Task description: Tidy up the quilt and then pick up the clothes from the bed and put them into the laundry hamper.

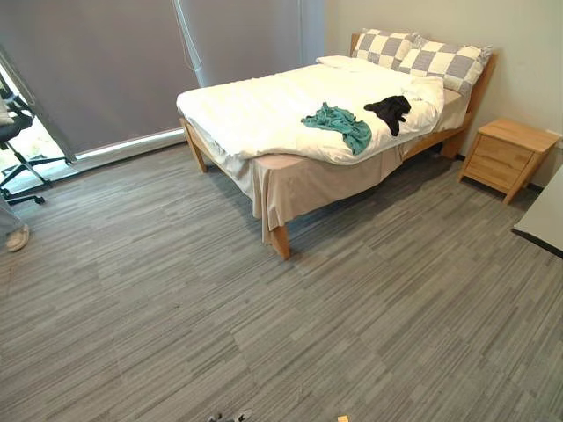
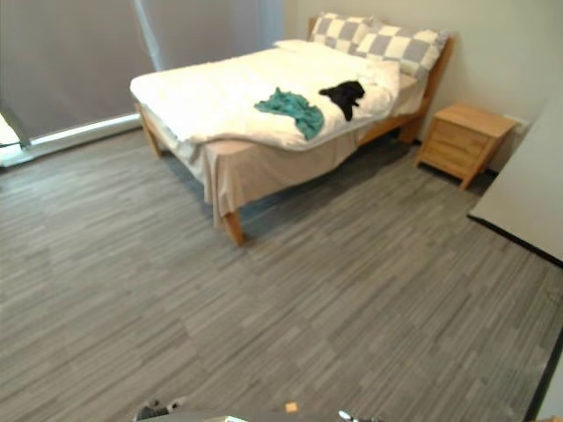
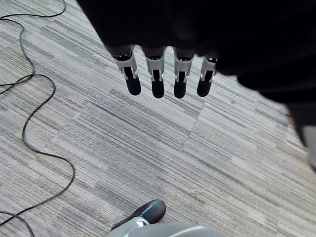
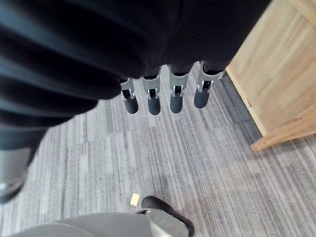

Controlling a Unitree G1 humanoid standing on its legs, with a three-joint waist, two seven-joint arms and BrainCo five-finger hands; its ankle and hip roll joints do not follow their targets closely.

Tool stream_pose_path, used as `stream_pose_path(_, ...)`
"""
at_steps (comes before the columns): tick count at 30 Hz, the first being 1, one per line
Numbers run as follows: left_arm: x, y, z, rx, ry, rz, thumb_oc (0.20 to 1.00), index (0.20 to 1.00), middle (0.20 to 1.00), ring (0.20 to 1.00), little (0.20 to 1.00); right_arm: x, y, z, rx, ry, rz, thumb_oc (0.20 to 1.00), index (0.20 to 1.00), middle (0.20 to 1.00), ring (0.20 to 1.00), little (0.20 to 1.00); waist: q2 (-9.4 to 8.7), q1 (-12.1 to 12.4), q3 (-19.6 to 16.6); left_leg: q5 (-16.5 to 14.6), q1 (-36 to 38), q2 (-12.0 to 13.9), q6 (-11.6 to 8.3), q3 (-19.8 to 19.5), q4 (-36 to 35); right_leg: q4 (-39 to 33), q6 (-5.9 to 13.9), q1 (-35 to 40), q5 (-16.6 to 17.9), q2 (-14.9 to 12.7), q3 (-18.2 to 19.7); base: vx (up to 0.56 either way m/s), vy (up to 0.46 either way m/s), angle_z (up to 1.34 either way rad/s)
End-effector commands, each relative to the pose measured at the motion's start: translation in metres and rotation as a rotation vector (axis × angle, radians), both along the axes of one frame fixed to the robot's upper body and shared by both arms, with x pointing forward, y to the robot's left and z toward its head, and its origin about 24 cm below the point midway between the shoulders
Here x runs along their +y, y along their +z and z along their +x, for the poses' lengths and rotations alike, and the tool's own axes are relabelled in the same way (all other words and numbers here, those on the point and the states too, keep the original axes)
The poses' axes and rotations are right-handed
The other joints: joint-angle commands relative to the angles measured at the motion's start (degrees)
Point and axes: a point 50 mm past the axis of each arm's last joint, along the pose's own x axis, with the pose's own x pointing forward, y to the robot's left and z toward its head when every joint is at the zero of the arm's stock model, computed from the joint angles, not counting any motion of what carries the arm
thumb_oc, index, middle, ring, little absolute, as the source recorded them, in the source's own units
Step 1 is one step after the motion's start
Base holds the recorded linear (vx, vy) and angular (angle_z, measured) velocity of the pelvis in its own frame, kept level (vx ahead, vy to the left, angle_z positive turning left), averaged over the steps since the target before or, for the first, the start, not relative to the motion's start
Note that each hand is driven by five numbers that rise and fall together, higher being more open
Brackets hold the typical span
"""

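Note:
A wooden bed (image 1: 280, 239) stands at the far side of the room under a white quilt (image 1: 264, 110) that lies rumpled, one corner hanging off. On the quilt lie a teal garment (image 1: 339, 124) and, closer to the pillows, a black garment (image 1: 389, 110). Two checked pillows (image 1: 420, 54) lean on the headboard. My left hand (image 3: 168, 74) hangs over bare floor with straight fingers and holds nothing. My right hand (image 4: 165, 96) also hangs open above the floor, beside a wooden panel (image 4: 276, 74).
A wooden nightstand (image 1: 506, 156) stands right of the bed. A grey curtain (image 1: 114, 61) covers the window behind. An office chair (image 1: 16, 149) and a person's shoe (image 1: 16, 237) are at the far left. A pale furniture edge (image 1: 544, 215) juts in at the right.

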Motion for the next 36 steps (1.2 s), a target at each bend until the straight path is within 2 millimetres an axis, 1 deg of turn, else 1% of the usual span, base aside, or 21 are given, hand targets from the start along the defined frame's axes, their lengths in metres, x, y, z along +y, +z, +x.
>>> stream_pose_path(1, 0.006, 0.009, 0.036, -0.086, -0.131, 0.09, 1.0, 1.0, 1.0, 1.0, 1.0, -0.005, 0.007, 0.029, -0.068, 0.045, -0.038, 1.0, 1.0, 1.0, 1.0, 1.0, -1.44, -0.51, 6.11, -4.38, 5.05, 0.8, -2.92, -0.1, -2.55, -14.36, 7.15, 12.12, -0.18, -4.24, 3.18, 0.0, 0.0, 0.0)
stream_pose_path(9, 0.01, 0.014, 0.049, -0.114, -0.225, 0.155, 1.0, 1.0, 1.0, 1.0, 1.0, -0.005, 0.009, 0.035, -0.096, 0.043, -0.068, 1.0, 1.0, 1.0, 1.0, 1.0, -1.93, -0.54, 8.1, -4.22, 2.47, 0.98, -1.99, 0.09, -2.77, -10.49, 7.8, 6.94, -0.48, -3.53, 4.39, 0.0, 0.021, -0.08)
stream_pose_path(10, 0.014, 0.015, 0.049, -0.112, -0.224, 0.17, 1.0, 1.0, 1.0, 1.0, 1.0, -0.004, 0.011, 0.042, -0.136, 0.021, -0.061, 1.0, 1.0, 1.0, 1.0, 1.0, -1.88, -0.67, 9.13, -4.24, 1.97, 1.25, -1.36, -0.04, -3.16, -3.8, 8.79, 3.1, -1.27, -2.57, 4.58, 0.0, 0.058, -0.2)
stream_pose_path(11, 0.014, 0.015, 0.049, -0.112, -0.224, 0.17, 1.0, 1.0, 1.0, 1.0, 1.0, -0.004, 0.011, 0.042, -0.136, 0.02, -0.061, 1.0, 1.0, 1.0, 1.0, 1.0, -1.91, -0.62, 9.07, -4.24, 1.89, 1.22, -1.35, 0.01, -3.16, -3.5, 8.8, 2.86, -1.42, -2.59, 4.64, 0.01, 0.058, -0.12)
stream_pose_path(12, 0.016, 0.014, 0.046, -0.098, -0.219, 0.171, 1.0, 1.0, 1.0, 1.0, 1.0, -0.003, 0.011, 0.045, -0.153, -0.004, -0.049, 1.0, 1.0, 1.0, 1.0, 1.0, -1.76, -0.73, 9.68, -4.6, 2.22, 1.41, -0.98, -0.16, -3.59, 1.22, 10.29, 0.53, -1.26, -2.29, 4.26, 0.04, 0.043, -0.17)
stream_pose_path(13, 0.018, 0.014, 0.044, -0.088, -0.217, 0.178, 1.0, 1.0, 1.0, 1.0, 1.0, -0.003, 0.012, 0.046, -0.165, -0.027, -0.04, 1.0, 1.0, 1.0, 1.0, 1.0, -1.67, -0.92, 10.26, -5.11, 2.76, 1.48, -0.67, 0.22, -3.79, 8.02, 11.96, -3.0, -0.15, -2.31, 3.86, 0.09, 0.077, -0.27)
stream_pose_path(14, 0.023, 0.015, 0.043, -0.078, -0.226, 0.212, 1.0, 1.0, 1.0, 1.0, 1.0, -0.006, 0.013, 0.048, -0.185, -0.075, -0.031, 1.0, 1.0, 1.0, 1.0, 1.0, -0.98, -1.82, 12.56, -5.82, 5.22, 2.26, -0.2, 0.76, -4.2, 19.06, 14.89, -9.46, 4.78, -2.13, 2.89, 0.07, 0.055, -0.15)
stream_pose_path(17, 0.027, 0.016, 0.044, -0.069, -0.275, 0.259, 1.0, 1.0, 1.0, 1.0, 1.0, -0.008, 0.014, 0.05, -0.213, -0.132, -0.032, 1.0, 1.0, 1.0, 1.0, 1.0, -0.23, -2.43, 13.55, -7.01, 7.55, 3.37, -0.39, 1.2, -4.3, 24.9, 14.48, -14.46, 4.28, -3.09, 0.22, 0.24, 0.019, -0.18)
stream_pose_path(19, 0.026, 0.017, 0.047, -0.082, -0.294, 0.268, 1.0, 1.0, 1.0, 1.0, 1.0, -0.009, 0.014, 0.047, -0.211, -0.14, -0.042, 1.0, 1.0, 1.0, 1.0, 1.0, -0.19, -2.95, 13.78, -7.97, 8.62, 3.44, -0.86, 1.41, -4.38, 22.03, 14.09, -15.46, 3.42, -4.33, -1.79, 0.38, -0.091, -0.06)
stream_pose_path(20, 0.024, 0.018, 0.051, -0.096, -0.335, 0.272, 1.0, 1.0, 1.0, 1.0, 1.0, -0.013, 0.011, 0.035, -0.176, -0.168, -0.057, 1.0, 1.0, 1.0, 1.0, 1.0, -1.28, -4.57, 13.74, -10.4, 10.46, 2.72, -2.82, 0.76, -4.38, 0.26, 12.92, -14.67, 4.22, -6.51, -3.18, 0.49, -0.15, 0.04)
stream_pose_path(21, 0.023, 0.018, 0.051, -0.096, -0.335, 0.271, 1.0, 1.0, 1.0, 1.0, 1.0, -0.013, 0.011, 0.035, -0.176, -0.168, -0.057, 1.0, 1.0, 1.0, 1.0, 1.0, -0.9, -4.78, 14.01, -10.53, 10.81, 3.15, -2.88, 0.57, -4.38, -0.68, 12.89, -13.75, 4.57, -6.22, -3.62, 0.83, -0.259, 0.08)
stream_pose_path(22, 0.021, 0.018, 0.055, -0.098, -0.365, 0.273, 1.0, 1.0, 1.0, 1.0, 1.0, -0.014, 0.009, 0.025, -0.133, -0.187, -0.061, 1.0, 1.0, 1.0, 1.0, 1.0, -0.8, -6.14, 14.0, -12.13, 12.4, 3.79, -4.23, 0.29, -4.38, -10.59, 13.18, -14.27, 6.78, -6.59, -1.35, 0.36, -0.108, 0.17)
stream_pose_path(25, 0.019, 0.017, 0.052, -0.089, -0.377, 0.261, 1.0, 1.0, 1.0, 1.0, 1.0, -0.015, 0.005, 0.011, -0.069, -0.181, -0.065, 1.0, 1.0, 1.0, 1.0, 1.0, -0.19, -6.53, 12.92, -13.87, 14.69, 5.08, -5.26, 0.43, -4.38, -11.82, 12.78, -14.1, 7.48, -6.05, 0.02, 0.6, -0.187, 0.25)
stream_pose_path(26, 0.021, 0.016, 0.049, -0.076, -0.377, 0.265, 1.0, 1.0, 1.0, 1.0, 1.0, -0.015, 0.003, -0.001, -0.014, -0.147, -0.068, 1.0, 1.0, 1.0, 1.0, 1.0, 0.01, -6.36, 12.18, -12.37, 15.39, 6.23, -5.48, -0.37, -2.67, -10.37, 11.59, -13.69, 8.16, -5.1, 0.59, 0.46, -0.2, 0.16)
stream_pose_path(28, 0.021, 0.017, 0.05, -0.085, -0.341, 0.261, 1.0, 1.0, 1.0, 1.0, 1.0, -0.015, 0.003, 0.0, 0.006, -0.075, -0.078, 1.0, 1.0, 1.0, 1.0, 1.0, 1.29, -6.15, 11.56, -4.04, 11.67, 9.26, -7.24, 0.27, 10.23, -8.6, 9.42, -10.8, 7.28, -2.13, -0.52, 0.62, -0.349, 0.34)
stream_pose_path(30, 0.02, 0.02, 0.059, -0.114, -0.336, 0.26, 1.0, 1.0, 1.0, 1.0, 1.0, -0.019, 0.004, 0.0, 0.008, -0.044, -0.096, 1.0, 1.0, 1.0, 1.0, 1.0, 0.19, -5.14, 12.77, 3.8, 3.36, 9.94, -6.74, -0.86, 27.03, -10.16, 6.54, -6.04, 6.29, -2.16, -1.56, 0.4, -0.375, 0.07)
stream_pose_path(31, 0.019, 0.023, 0.068, -0.152, -0.333, 0.268, 1.0, 1.0, 1.0, 1.0, 1.0, -0.024, 0.007, 0.009, -0.023, -0.035, -0.116, 1.0, 1.0, 1.0, 1.0, 1.0, -1.1, -4.25, 14.25, 5.84, -1.79, 9.25, -5.98, -1.96, 36.2, -11.22, 4.92, -3.57, 5.99, -2.64, -1.44, 0.45, -0.421, -0.11)
stream_pose_path(32, 0.021, 0.029, 0.08, -0.204, -0.274, 0.272, 1.0, 1.0, 1.0, 1.0, 1.0, -0.038, 0.019, 0.04, -0.137, -0.044, -0.113, 1.0, 1.0, 1.0, 1.0, 1.0, -3.68, -3.54, 15.26, 3.06, -8.25, 9.61, -5.02, 0.54, 43.52, -14.12, 4.31, 0.12, 5.5, -4.0, -0.48, 0.48, -0.316, -0.16)
stream_pose_path(33, 0.018, 0.033, 0.091, -0.258, -0.225, 0.271, 1.0, 1.0, 1.0, 1.0, 1.0, -0.042, 0.023, 0.046, -0.162, -0.06, -0.157, 1.0, 1.0, 1.0, 1.0, 1.0, -4.0, -2.7, 15.77, 1.1, -10.61, 8.72, -4.88, 2.06, 43.03, -14.95, 4.39, 1.67, 4.99, -4.52, -0.15, 0.38, -0.19, -0.26)
stream_pose_path(34, 0.018, 0.033, 0.091, -0.259, -0.225, 0.271, 1.0, 1.0, 1.0, 1.0, 1.0, -0.042, 0.023, 0.047, -0.163, -0.06, -0.156, 1.0, 1.0, 1.0, 1.0, 1.0, -4.17, -2.7, 15.74, 1.27, -10.68, 8.56, -4.82, 2.14, 42.9, -14.98, 4.42, 1.56, 5.07, -4.68, -0.09, 0.3, -0.005, -0.29)
stream_pose_path(36, 0.007, 0.033, 0.095, -0.293, -0.213, 0.247, 1.0, 1.0, 1.0, 1.0, 1.0, -0.043, 0.025, 0.054, -0.169, -0.032, -0.176, 1.0, 1.0, 1.0, 1.0, 1.0, -4.11, -1.13, 15.45, -1.09, -15.15, 6.85, -5.59, 4.52, 38.63, -16.98, 4.9, 5.56, 3.74, -5.62, -0.28, 0.42, 0.033, -0.23)
